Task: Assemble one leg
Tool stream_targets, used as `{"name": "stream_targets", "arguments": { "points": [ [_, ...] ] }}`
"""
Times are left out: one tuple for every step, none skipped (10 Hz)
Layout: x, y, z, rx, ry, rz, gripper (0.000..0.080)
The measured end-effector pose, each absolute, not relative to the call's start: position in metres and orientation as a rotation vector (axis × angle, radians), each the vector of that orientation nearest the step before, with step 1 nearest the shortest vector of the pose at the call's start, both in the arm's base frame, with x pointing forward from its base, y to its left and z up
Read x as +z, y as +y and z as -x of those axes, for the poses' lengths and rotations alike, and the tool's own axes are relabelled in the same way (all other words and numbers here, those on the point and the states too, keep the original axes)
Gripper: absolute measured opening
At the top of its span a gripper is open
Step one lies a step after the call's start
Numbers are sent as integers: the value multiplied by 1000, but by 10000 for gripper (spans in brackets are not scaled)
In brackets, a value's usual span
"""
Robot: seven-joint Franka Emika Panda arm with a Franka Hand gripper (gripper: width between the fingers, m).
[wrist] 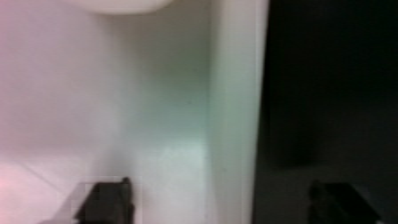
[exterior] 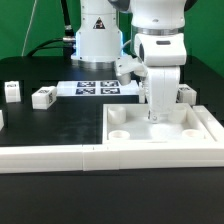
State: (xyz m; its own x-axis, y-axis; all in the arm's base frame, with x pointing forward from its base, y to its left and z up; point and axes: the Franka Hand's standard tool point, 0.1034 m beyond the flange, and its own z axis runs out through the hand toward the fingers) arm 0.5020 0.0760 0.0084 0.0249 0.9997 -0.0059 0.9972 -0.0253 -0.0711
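Two white legs with black-and-white tags lie on the black table at the exterior view's left, one (exterior: 12, 92) beside the other (exterior: 42, 97). A third leg (exterior: 186, 94) shows partly behind the arm at the right. My gripper (exterior: 155, 112) points straight down at the far edge of the large flat white panel (exterior: 175, 128). In the wrist view my gripper (wrist: 215, 197) is open with the white panel's raised edge between the jaws. One dark fingertip (wrist: 103, 200) is over the blurred white panel (wrist: 107, 110). The other fingertip (wrist: 331, 200) is over the dark table.
The marker board (exterior: 97, 88) lies at the back, in front of the robot base. A white L-shaped rail (exterior: 60, 158) runs along the table's front and up the right side round the panel. A small white part (exterior: 2, 118) shows at the left edge.
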Motion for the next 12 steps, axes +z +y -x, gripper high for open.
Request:
{"name": "stream_targets", "arguments": {
  "points": [
    [8, 76, -502, 83, -2160, 2215, 549],
    [8, 76, -502, 83, -2160, 2215, 626],
    [8, 76, -502, 83, -2159, 2215, 644],
    [8, 76, -502, 83, -2159, 2216, 644],
    [8, 76, -502, 83, -2159, 2216, 649],
    [8, 76, -502, 83, -2159, 2216, 649],
    [10, 76, -502, 84, -2157, 2220, 648],
    [20, 78, -502, 77, -2155, 2234, 648],
    [29, 78, -498, 86, -2149, 2245, 648],
    [41, 80, -495, 92, -2135, 2270, 648],
    [52, 81, -493, 87, -2115, 2304, 648],
    [60, 83, -490, 72, -2081, 2350, 648]
  ]
}}
